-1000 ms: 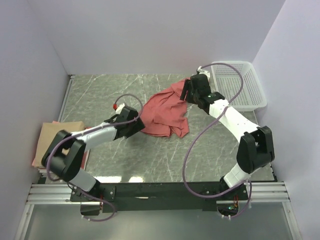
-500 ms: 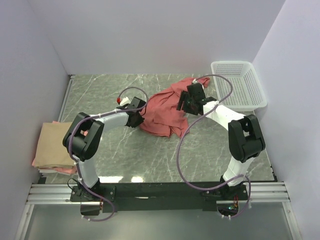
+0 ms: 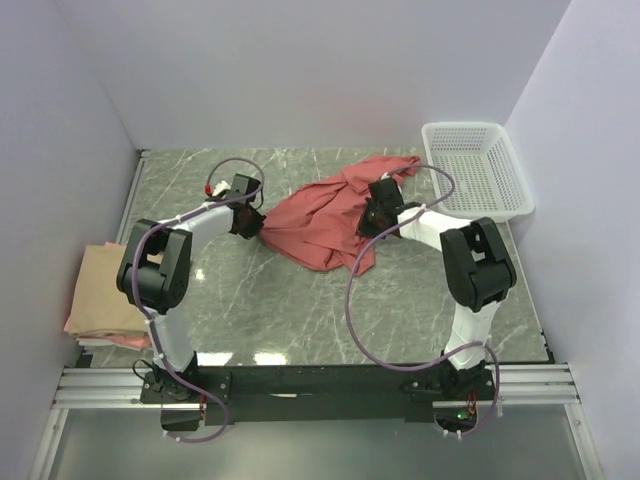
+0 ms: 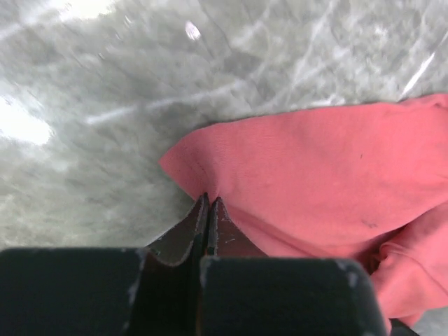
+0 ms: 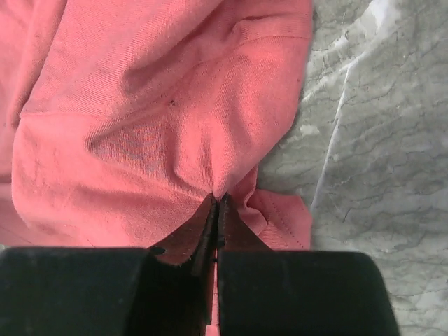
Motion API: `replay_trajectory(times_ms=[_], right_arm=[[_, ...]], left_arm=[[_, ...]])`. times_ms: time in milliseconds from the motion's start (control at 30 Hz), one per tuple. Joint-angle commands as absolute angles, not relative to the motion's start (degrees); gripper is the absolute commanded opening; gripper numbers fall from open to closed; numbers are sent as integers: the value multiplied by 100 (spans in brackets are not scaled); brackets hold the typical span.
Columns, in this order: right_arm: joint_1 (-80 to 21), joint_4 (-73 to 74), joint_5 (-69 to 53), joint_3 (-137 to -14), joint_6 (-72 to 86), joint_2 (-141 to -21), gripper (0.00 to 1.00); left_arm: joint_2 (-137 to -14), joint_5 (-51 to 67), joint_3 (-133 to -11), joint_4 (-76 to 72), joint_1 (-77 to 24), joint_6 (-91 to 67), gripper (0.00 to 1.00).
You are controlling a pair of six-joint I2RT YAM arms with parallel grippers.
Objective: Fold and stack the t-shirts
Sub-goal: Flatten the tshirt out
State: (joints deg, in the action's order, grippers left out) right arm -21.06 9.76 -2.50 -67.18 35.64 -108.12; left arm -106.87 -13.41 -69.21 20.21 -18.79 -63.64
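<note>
A grey-green, marble-patterned table (image 3: 300, 300) with pale veins sits in a booth of plain lilac walls (image 3: 300, 70). Bright light glints off the stone in the left wrist view.

The salmon-red shirt (image 3: 320, 215) lies crumpled on the table, stretched between the two grippers. The left gripper (image 3: 252, 222) is at the shirt's left corner. In its wrist view the left gripper (image 4: 208, 203) has its black fingers pressed together, pinching the cloth just inside a folded edge, with the rest of the shirt (image 4: 315, 182) spreading away to its right. The right gripper (image 3: 372, 220) is on the shirt's right part. Its wrist view shows the right gripper (image 5: 217, 199) clamped on a puckered ridge of the shirt (image 5: 161, 105), with bare stone just to its right.

A white mesh basket (image 3: 470, 175) stands beyond the right gripper, to its right and apart from the shirt. A folded tan shirt (image 3: 108, 285) rests on a pink shirt (image 3: 72, 322), well apart from the left gripper, nearer the arm bases at the table's left edge.

A second ago both grippers stood apart beside the cloth. Since then both have shut, the right has come away from the basket, and the shirt's left corner has been drawn out to the left.
</note>
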Motion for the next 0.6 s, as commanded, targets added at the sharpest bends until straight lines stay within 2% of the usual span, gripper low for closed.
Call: replay_trajectory(times_ms=[0, 400, 567], right_arm=[[-2022, 852, -9, -6601, 3656, -10321, 0], [-1609, 1695, 694, -5362, 3252, -7869, 0], [-1582, 1951, 967, -4817, 3164, -7383, 0]], left_arm=[[-10398, -1187, -7102, 2092, -1478, -6196, 1], [-10151, -458, -7769, 1899, 289, -5652, 1], [-11090, -360, -9375, 2467, 475, -4985, 0]])
